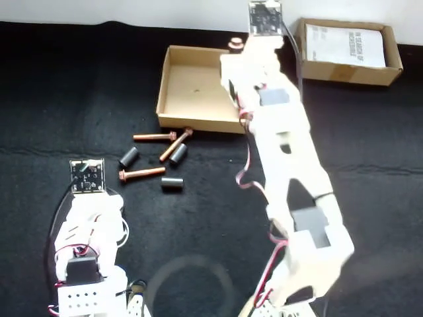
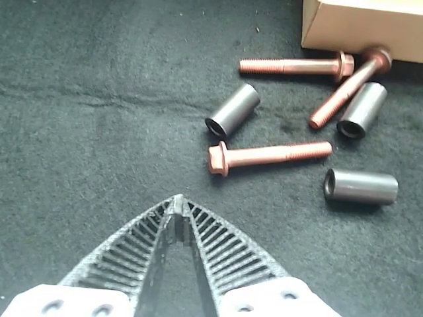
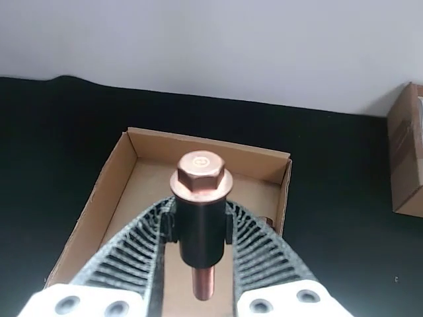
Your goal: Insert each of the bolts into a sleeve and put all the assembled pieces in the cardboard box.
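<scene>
Over the cardboard box (image 3: 211, 149), the right tool (image 3: 198, 210) clamps a sleeved bolt (image 3: 199, 228).

A copper bolt (image 3: 200, 175) stood upright through a dark sleeve (image 3: 200, 231), hexagonal head on top, shank tip showing below, clamped in the right tool (image 3: 198, 214) above the open cardboard box (image 3: 129, 155). Ahead of the left tool (image 2: 177, 201), three loose bolts (image 2: 271, 155) (image 2: 291, 66) (image 2: 340, 89) and three grey sleeves (image 2: 232, 110) (image 2: 362, 109) (image 2: 361, 186) lay flat on the black surface (image 2: 99, 99), two bolt heads close together beside the box's wall, farthest from that tool.
</scene>
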Motion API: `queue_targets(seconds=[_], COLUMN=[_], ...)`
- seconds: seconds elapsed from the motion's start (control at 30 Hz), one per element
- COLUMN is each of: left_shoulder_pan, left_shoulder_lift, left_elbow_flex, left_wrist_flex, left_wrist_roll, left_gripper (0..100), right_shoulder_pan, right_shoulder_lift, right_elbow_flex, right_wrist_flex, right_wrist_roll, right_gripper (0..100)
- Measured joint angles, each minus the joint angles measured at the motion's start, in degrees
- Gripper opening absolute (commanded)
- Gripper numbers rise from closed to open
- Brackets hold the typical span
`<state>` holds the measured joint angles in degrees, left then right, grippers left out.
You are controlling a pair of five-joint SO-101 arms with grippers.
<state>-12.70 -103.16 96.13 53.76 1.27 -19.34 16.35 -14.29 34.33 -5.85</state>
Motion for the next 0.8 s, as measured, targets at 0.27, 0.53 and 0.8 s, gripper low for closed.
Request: queue_targets(seconds=[0.27, 0.53, 0.8], left_shoulder_pan=[0.0, 0.0, 0.0], left_shoulder_lift=[0.0, 0.0, 0.0], left_elbow_flex=[0.0, 0.0, 0.0], left_wrist_flex=[0.0, 0.0, 0.0], left_wrist_roll=[0.0, 0.0, 0.0], left_gripper=[1, 1, 1], right_shoulder_pan=[-1.1, -3.3, -5.3], right_shoulder_lift=[23.0, 38.3, 42.5], right_elbow_flex=[-25.2, -44.6, -50.6], right_wrist_flex=[12.7, 21.5, 29.5], right_wrist_roll=[-0.1, -0.1, 8.7], right_gripper=[0.6, 0.6, 3.2])
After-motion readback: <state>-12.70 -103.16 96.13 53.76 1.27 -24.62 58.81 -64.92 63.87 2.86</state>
